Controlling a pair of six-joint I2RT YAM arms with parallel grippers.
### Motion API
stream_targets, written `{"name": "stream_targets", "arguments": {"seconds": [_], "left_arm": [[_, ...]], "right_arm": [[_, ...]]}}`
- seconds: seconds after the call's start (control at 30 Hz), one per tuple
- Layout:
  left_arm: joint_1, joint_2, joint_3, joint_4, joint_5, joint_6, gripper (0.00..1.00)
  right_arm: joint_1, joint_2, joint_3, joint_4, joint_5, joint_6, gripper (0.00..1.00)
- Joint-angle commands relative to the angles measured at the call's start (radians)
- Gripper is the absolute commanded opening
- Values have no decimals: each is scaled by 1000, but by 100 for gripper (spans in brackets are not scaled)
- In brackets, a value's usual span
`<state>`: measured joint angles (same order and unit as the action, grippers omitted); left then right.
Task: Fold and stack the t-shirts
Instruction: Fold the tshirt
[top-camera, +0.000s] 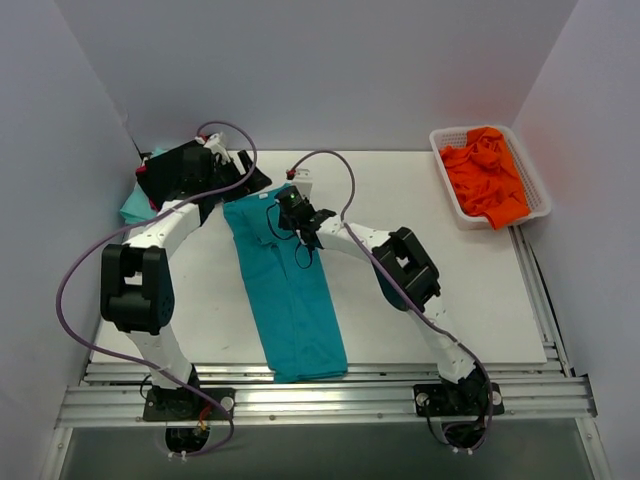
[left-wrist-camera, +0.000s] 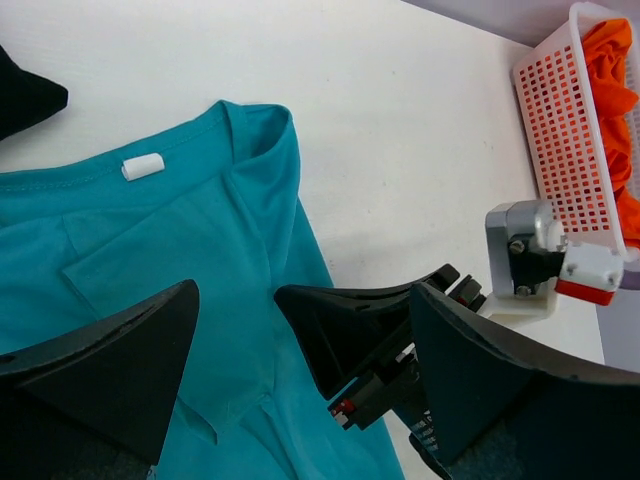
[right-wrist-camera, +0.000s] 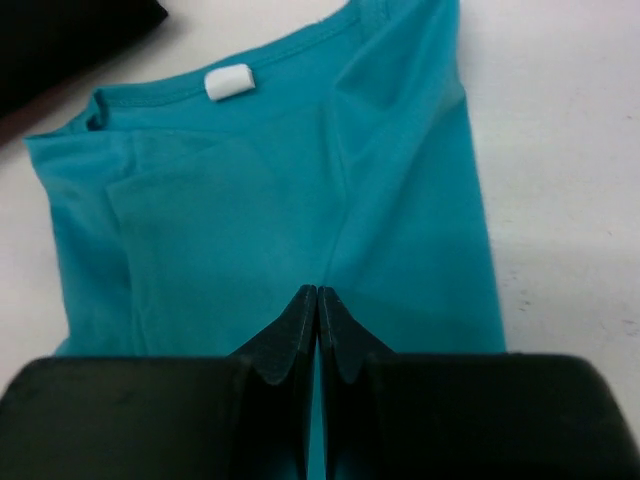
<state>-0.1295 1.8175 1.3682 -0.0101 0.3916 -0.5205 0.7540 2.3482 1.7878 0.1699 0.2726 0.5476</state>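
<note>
- Right gripper (right-wrist-camera: 317, 300): jaws fully together over the upper middle of the teal t-shirt (top-camera: 285, 290), below the collar. The tips meet at a crease; whether cloth is pinched between them cannot be told, so no hold is recorded.
- Left gripper (left-wrist-camera: 235, 335): jaws wide apart, nothing between them, poised above the same shirt's collar end, close to the right gripper.
- Teal t-shirt: lies on the desk (top-camera: 480, 290) between the two arms, already folded lengthwise into a long narrow strip, collar at the far end and hem at the near edge. A small white label (right-wrist-camera: 228, 82) shows inside the neckline.
- Black t-shirt (top-camera: 200, 165): at the far left corner, partly under the left arm, with more teal cloth (top-camera: 135, 205) showing beneath it, apparently the stack.
- Orange t-shirts (top-camera: 485, 170): bunched in the white mesh basket (top-camera: 540, 200) at the far right, well apart from the work.
- Handling judgement: light, limp cloth; no stiffness, will sag and drape from any single hold, and layers may slide apart. Not fragile.
- Grip judgement: best taken at the two collar-end corners, one per gripper, pinching all layers together.
- Risk judgement: a shallow pinch may catch only the top layer and undo the lengthwise fold.
</note>
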Motion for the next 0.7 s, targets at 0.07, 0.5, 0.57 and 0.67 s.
{"name": "stream_targets", "arguments": {"seconds": [0.07,0.5,0.57,0.67], "left_arm": [[4,-27,-38,85,4,-4,95],[4,-78,-104,75,-26,11,96],[4,-84,-110,75,-26,13,96],[4,-90,-118,81,-33,13,97]], "right_arm": [[-24,68,110,26,-50,-3,0],[-194,204,122,59,-170,83,0],[-238,171,79,68,-155,103,0],[-286,149,24,86,-142,112,0]]}}
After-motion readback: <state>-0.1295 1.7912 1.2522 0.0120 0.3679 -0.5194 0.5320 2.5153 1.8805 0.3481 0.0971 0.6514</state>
